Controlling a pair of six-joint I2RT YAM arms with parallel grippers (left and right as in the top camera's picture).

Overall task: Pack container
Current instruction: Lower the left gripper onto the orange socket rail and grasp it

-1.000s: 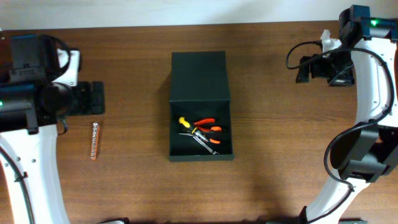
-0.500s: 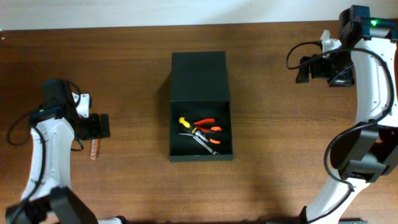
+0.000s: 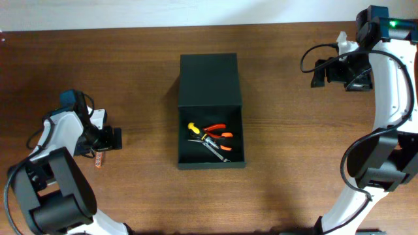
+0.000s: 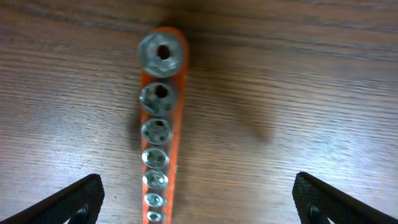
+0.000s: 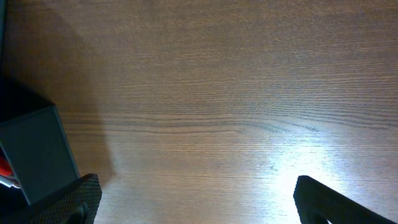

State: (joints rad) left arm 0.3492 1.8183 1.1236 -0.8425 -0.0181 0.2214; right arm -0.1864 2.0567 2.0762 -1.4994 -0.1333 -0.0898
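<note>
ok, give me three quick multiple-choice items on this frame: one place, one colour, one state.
1. The orange plastic rail of metal sockets lies:
A) on the wooden table, left of the dark green-black matte rectangular container
B) inside it
C) on its flap lid

2. The tools inside the container show:
A) blue and green handles
B) one yellow handle and red-orange handles
C) only black handles

3. The left gripper is:
A) shut on the rail
B) shut, empty
C) open, astride the rail

Answers:
1 A: the overhead view shows it on bare wood by the left arm.
2 B: those colours show in the open box.
3 C: the left wrist view shows both fingers wide apart, clear of the rail.
</note>
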